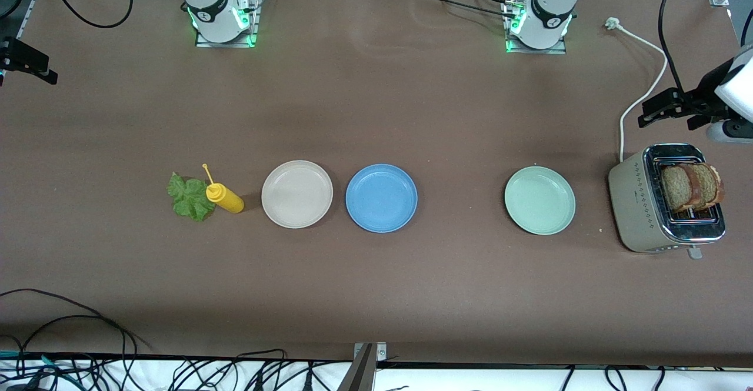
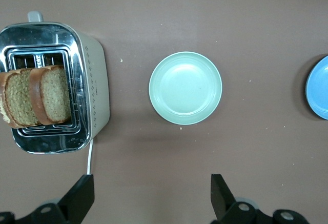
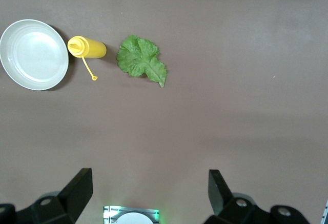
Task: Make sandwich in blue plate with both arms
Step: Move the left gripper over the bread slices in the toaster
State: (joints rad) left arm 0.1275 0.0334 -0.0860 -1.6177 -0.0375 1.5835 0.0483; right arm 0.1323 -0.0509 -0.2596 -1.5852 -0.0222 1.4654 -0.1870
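brown table bare around blue plate; both pincers open.

Mid-blue plate between a beige-white plate and a pale mint-green plate, ruffled green lettuce leaf, yellow squeeze bottle, brown wholegrain bread slices with darker crust, beige toaster with dotted pattern and chrome top, dull brown bench.

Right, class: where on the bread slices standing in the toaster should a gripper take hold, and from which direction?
Grip the crusty top edge of a bread slice from straight above: the slices stand upright in the toaster, only their upper halves showing. Close across the thin faces.
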